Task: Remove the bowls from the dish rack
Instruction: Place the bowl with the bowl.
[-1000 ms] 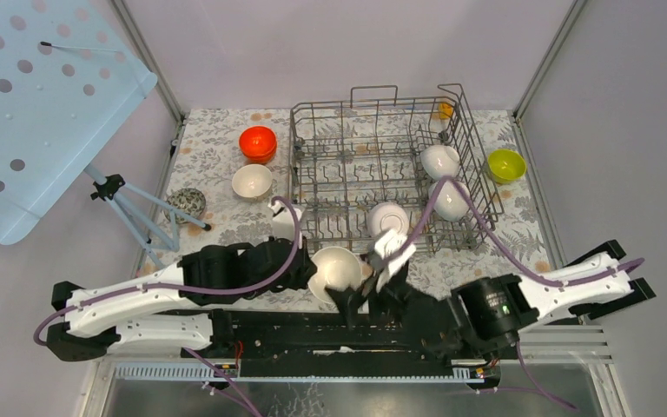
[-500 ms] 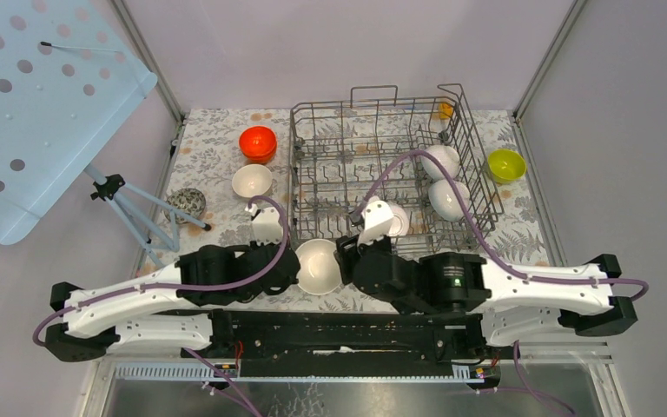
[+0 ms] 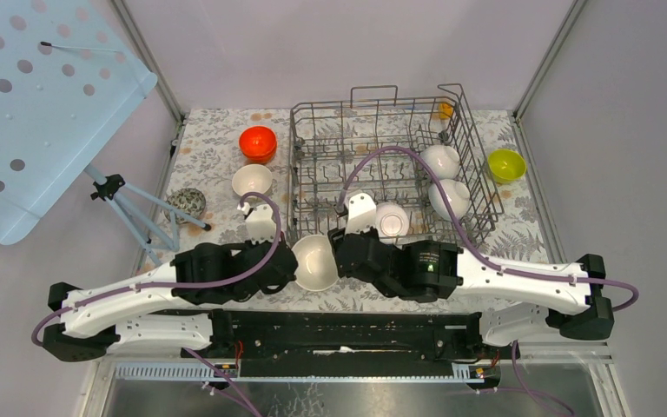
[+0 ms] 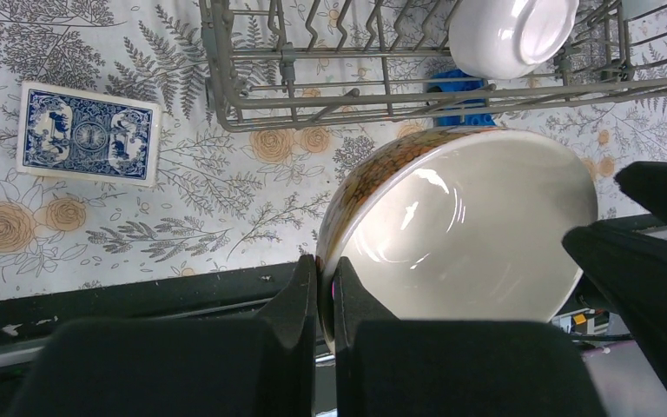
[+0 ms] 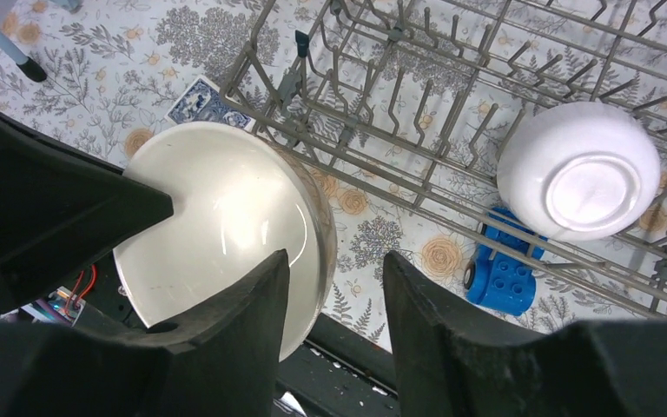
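Right gripper (image 5: 334, 261) swung in astride the bowl (image 5: 217, 217); grip unclear.

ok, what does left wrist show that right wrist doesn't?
Only left wrist: the glossy beige bowl's mottled orange-brown outside, and the whole blue patterned card box.
Only right wrist: a black-tipped pale blue tripod leg.
Both: the beige bowl, the left gripper shut on its rim, the right gripper with fingers apart astride the same rim, the upturned white bowl in the grey wire dish rack, and the blue toy car. Right wrist catches only a corner of the card box.
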Action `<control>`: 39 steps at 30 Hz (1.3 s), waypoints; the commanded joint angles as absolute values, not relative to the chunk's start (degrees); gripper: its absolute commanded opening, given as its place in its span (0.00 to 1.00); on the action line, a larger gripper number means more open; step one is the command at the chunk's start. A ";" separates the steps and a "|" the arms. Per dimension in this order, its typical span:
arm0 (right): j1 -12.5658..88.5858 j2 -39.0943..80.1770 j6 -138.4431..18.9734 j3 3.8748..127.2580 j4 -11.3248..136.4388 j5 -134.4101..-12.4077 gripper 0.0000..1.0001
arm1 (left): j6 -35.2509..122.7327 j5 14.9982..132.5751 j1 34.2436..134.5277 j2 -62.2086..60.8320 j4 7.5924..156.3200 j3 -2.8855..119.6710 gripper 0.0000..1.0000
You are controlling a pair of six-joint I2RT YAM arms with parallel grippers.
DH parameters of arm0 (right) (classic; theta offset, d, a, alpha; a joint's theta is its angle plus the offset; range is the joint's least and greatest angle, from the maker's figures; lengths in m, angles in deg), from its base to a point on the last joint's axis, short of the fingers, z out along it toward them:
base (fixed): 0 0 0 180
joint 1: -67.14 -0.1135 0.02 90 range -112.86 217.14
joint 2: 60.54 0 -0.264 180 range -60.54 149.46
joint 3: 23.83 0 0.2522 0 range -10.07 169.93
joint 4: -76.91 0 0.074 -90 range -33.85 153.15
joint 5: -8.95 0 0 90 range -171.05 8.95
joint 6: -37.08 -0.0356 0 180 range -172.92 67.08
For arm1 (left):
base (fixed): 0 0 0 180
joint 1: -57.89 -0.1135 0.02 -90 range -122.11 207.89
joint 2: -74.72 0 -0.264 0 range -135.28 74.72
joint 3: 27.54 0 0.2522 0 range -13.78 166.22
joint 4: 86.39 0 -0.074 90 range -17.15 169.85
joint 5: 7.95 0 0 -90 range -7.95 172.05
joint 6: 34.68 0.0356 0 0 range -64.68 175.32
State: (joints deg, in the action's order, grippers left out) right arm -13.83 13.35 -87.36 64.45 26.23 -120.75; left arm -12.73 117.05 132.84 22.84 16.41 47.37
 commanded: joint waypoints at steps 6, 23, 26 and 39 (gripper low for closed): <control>-11.89 16.68 -86.71 64.22 29.51 -115.08 0.40 | -14.44 119.82 132.87 23.52 19.82 50.35 0.00; -11.70 18.56 -87.53 66.25 28.25 -116.68 0.00 | -13.17 121.71 132.88 24.62 17.84 50.10 0.39; -11.70 18.41 -87.68 66.53 27.92 -117.29 0.00 | -12.94 122.11 132.86 24.71 16.70 50.44 0.42; -11.44 17.53 -88.34 66.77 28.70 -117.76 0.00 | -8.20 118.27 132.86 21.81 16.88 49.97 0.47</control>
